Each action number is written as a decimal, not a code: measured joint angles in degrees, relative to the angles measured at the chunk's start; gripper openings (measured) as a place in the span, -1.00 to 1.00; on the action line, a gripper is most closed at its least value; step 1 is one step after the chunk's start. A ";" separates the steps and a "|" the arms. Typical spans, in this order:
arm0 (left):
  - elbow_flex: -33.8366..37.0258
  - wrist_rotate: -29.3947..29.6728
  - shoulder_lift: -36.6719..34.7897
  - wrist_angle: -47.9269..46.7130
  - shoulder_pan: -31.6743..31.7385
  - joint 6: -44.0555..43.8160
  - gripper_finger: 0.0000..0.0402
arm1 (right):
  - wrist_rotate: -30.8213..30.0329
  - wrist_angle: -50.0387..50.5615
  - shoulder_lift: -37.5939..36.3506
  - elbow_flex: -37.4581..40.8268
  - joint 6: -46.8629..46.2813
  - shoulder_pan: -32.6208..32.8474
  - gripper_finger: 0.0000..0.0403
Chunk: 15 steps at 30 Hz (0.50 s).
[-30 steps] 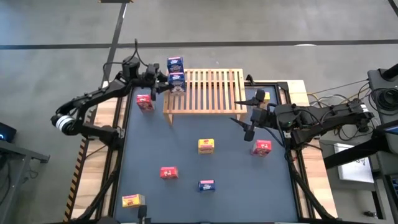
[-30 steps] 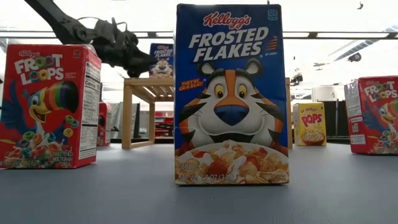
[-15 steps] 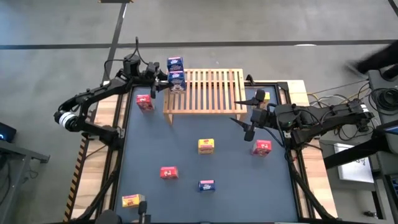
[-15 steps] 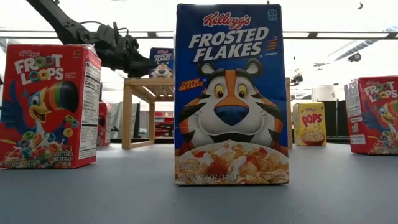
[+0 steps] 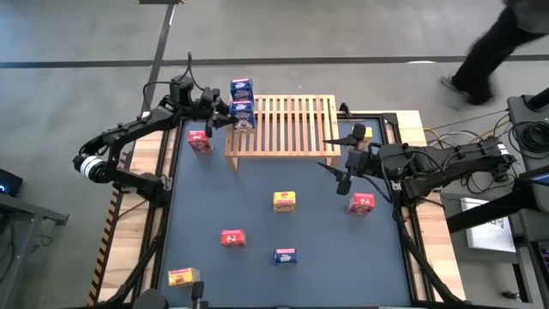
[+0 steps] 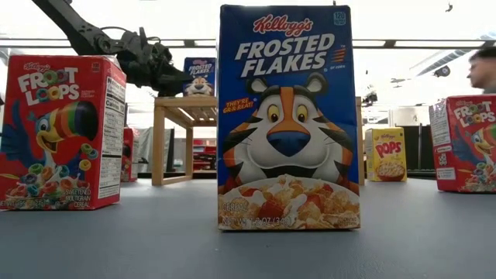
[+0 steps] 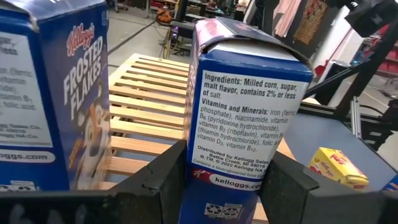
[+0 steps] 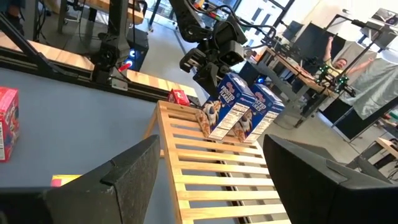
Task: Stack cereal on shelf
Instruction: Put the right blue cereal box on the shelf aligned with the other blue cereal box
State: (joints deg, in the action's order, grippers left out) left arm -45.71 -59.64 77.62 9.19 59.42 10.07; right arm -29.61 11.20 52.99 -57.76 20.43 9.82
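Frosted Flakes box (image 7: 239,124), clamped in the left gripper (image 5: 216,114), stands on the wooden shelf's (image 5: 292,129) corner beside a second Frosted Flakes box (image 5: 242,88). It should sit flush and square before letting go. Farther off, the right gripper (image 5: 341,176) waits, spread and empty, over the worktop (image 5: 257,206).

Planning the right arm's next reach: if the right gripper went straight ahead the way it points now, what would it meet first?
Probably the shelf: the open right gripper points across its slats. Farther along stand two blue cereal boxes, one held by the left gripper.
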 joint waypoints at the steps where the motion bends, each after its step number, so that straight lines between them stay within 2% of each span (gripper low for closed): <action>1: 0.08 0.02 0.00 0.00 0.00 -0.02 -0.23 | 0.00 0.00 0.00 0.00 0.00 0.00 0.36; 9: 0.33 0.17 -0.02 -0.04 0.00 -0.47 -0.21 | 0.00 -0.07 0.00 0.00 -0.10 0.00 0.36; 15: 0.49 0.62 0.04 -0.78 0.00 -0.81 -0.11 | 0.00 -0.44 0.00 0.00 -0.24 -0.01 0.36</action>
State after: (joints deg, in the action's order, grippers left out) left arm -45.22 -59.02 77.66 8.41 59.42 9.26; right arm -29.61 10.76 52.99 -57.76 20.18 9.81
